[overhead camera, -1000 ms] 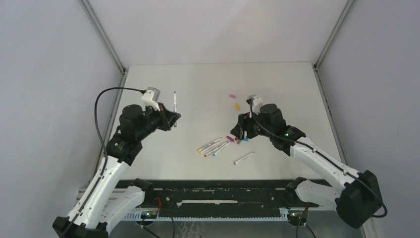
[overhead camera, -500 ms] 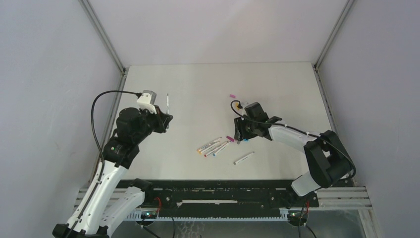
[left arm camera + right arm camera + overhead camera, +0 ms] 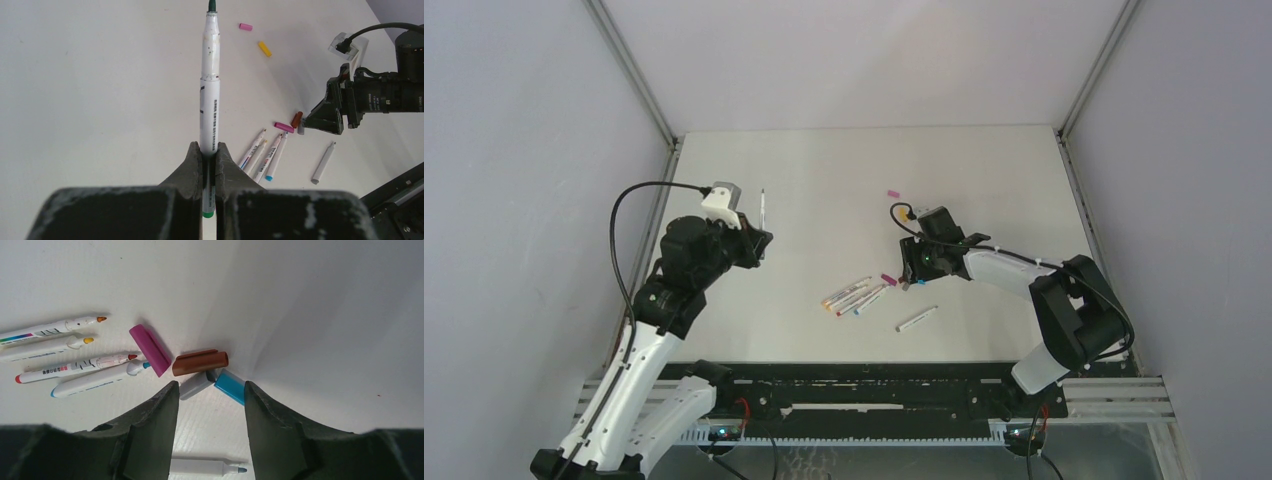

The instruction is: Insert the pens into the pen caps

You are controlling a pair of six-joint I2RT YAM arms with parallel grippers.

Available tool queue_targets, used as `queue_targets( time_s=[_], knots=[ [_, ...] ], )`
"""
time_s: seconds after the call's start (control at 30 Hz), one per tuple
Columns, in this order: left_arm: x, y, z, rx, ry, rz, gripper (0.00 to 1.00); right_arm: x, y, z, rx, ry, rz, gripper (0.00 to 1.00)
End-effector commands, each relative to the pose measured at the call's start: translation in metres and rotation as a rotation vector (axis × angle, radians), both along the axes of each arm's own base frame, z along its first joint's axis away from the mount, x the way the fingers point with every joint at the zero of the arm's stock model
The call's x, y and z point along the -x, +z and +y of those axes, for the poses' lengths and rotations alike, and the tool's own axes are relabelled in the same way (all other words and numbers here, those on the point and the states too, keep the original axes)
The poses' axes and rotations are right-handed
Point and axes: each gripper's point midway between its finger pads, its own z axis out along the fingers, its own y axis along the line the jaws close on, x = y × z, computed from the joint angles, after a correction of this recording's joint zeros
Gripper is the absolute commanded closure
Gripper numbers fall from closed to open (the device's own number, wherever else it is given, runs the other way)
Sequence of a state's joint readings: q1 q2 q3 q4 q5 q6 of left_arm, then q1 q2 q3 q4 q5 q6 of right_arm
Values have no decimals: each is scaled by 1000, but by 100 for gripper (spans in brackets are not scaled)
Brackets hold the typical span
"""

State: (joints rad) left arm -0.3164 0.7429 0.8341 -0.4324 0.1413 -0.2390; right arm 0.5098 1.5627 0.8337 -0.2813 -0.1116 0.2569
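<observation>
My left gripper [image 3: 759, 243] is shut on a white pen [image 3: 210, 90] with a green tip and green end, held above the table and pointing away; it also shows in the top view [image 3: 763, 208]. My right gripper [image 3: 209, 387] is open and low over the table, its fingertips either side of a grey cap [image 3: 196, 385] and a blue cap [image 3: 231, 386]. A brown cap [image 3: 200, 362] and a magenta cap [image 3: 150, 356] lie just beyond them. Several uncapped pens [image 3: 70, 365] lie to the left. A pen with a grey tip [image 3: 205, 468] lies under the gripper.
A pink cap [image 3: 892, 192] and an orange cap [image 3: 903, 213] lie farther back on the white table [image 3: 984, 180]. The pen cluster [image 3: 854, 295] and the single pen [image 3: 916, 318] lie mid-table. Grey walls stand on both sides and at the back.
My right arm has folded down and its gripper has dropped low over the caps. My left gripper has shifted slightly left with the pen still in it.
</observation>
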Motion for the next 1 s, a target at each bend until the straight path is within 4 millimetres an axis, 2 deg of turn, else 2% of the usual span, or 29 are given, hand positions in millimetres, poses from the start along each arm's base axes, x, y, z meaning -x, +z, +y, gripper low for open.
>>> queue_targets(
  time_s=[0.0, 0.27, 0.53, 0.7, 0.97],
  knots=[
    [-4, 12, 2, -10, -1, -44, 100, -11, 9, 2, -12, -14, -27, 49],
    [-4, 11, 1, -8, -6, -38, 100, 2, 7, 7, -48, 1, 15, 50],
    [-4, 12, 0, -4, -8, -37, 100, 11, 16, 19, -84, 52, 12, 54],
    [-4, 12, 0, -4, -7, -37, 100, 7, 23, 34, -72, 112, -38, 56],
    [-1, 14, -5, 11, -35, -45, 100, -2, 17, 54, 17, 199, -66, 66]
  ],
)
